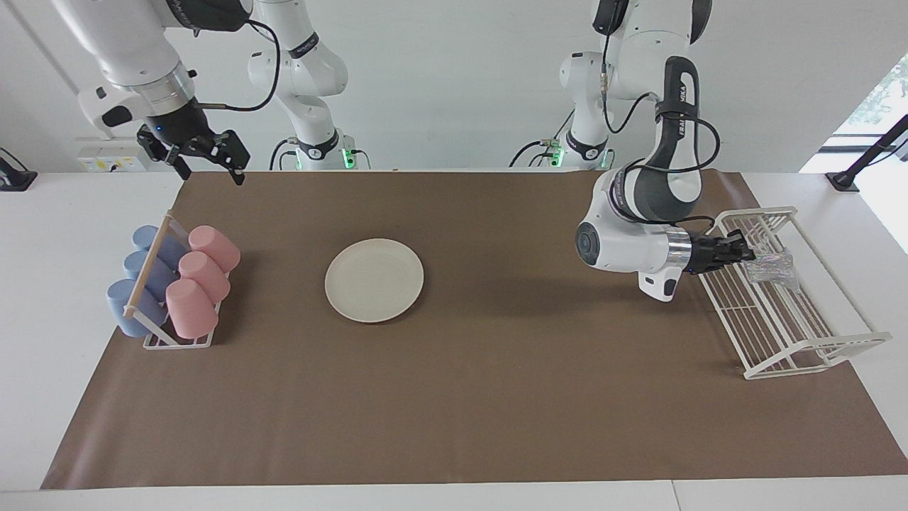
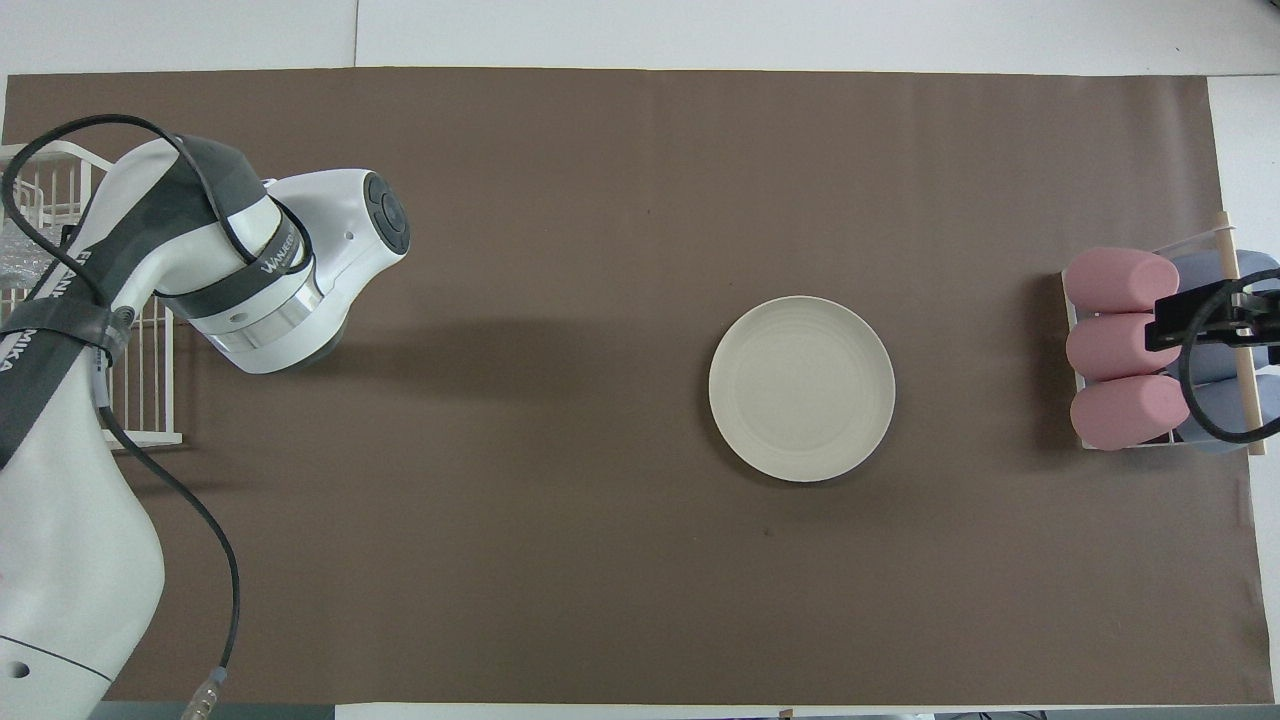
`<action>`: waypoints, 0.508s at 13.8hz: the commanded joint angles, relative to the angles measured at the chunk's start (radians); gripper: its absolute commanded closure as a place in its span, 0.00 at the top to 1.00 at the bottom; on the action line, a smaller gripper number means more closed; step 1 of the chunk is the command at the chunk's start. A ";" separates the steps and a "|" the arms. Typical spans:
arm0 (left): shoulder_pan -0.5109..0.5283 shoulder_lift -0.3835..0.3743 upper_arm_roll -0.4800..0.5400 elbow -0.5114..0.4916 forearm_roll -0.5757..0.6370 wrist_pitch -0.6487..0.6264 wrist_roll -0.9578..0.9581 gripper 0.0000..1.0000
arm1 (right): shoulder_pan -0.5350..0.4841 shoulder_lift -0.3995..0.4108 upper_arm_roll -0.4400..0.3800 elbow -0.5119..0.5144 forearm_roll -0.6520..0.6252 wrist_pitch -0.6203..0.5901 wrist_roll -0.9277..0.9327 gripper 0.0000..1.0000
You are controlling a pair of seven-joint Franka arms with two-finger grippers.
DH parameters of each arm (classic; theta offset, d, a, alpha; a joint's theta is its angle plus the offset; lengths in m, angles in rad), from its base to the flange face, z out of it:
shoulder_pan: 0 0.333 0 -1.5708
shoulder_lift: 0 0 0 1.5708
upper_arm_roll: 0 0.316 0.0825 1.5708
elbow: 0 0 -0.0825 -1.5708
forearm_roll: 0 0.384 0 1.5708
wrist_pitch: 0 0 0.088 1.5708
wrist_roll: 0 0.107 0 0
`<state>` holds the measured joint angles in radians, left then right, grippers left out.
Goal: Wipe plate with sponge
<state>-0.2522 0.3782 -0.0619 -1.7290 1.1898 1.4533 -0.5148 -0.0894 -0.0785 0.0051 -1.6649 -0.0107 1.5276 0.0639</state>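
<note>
The left gripper (image 1: 746,253), fingers closed on the wrinkly silvery mesh sponge (image 1: 772,268) in the white wire rack (image 1: 816,348), is holding it; the right gripper's (image 1: 206,157) fingers hang open.

Cream plate (image 1: 374,279) flat mid-mat; silvery mesh sponge (image 1: 772,268) (crumpled) in white wire rack (image 1: 816,355), left arm's end.

A: Facing view? 
B: High, across the table, looking at both robot bases; distant.
A: Overhead view? 
B: Above the robots' end, looking steeply down. Both views share the brown mat (image 1: 496,397) and plate (image 1: 374,279), turned half round.
</note>
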 commanded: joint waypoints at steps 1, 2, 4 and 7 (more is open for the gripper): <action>0.025 0.014 -0.006 0.016 -0.002 0.041 -0.011 0.00 | -0.016 -0.015 -0.016 -0.053 0.024 0.051 -0.050 1.00; 0.037 0.016 -0.007 0.003 -0.002 0.051 -0.040 0.00 | -0.016 -0.014 -0.016 -0.059 0.023 0.052 -0.053 1.00; 0.057 0.013 -0.007 -0.015 -0.002 0.085 -0.080 0.00 | -0.010 -0.014 -0.011 -0.058 0.023 0.055 -0.055 1.00; 0.059 0.013 -0.009 -0.024 -0.032 0.107 -0.119 0.00 | -0.004 -0.014 0.003 -0.058 0.037 0.052 -0.053 1.00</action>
<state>-0.2043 0.3972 -0.0639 -1.7362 1.1769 1.5272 -0.5919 -0.0919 -0.0776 0.0022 -1.7036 -0.0041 1.5634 0.0292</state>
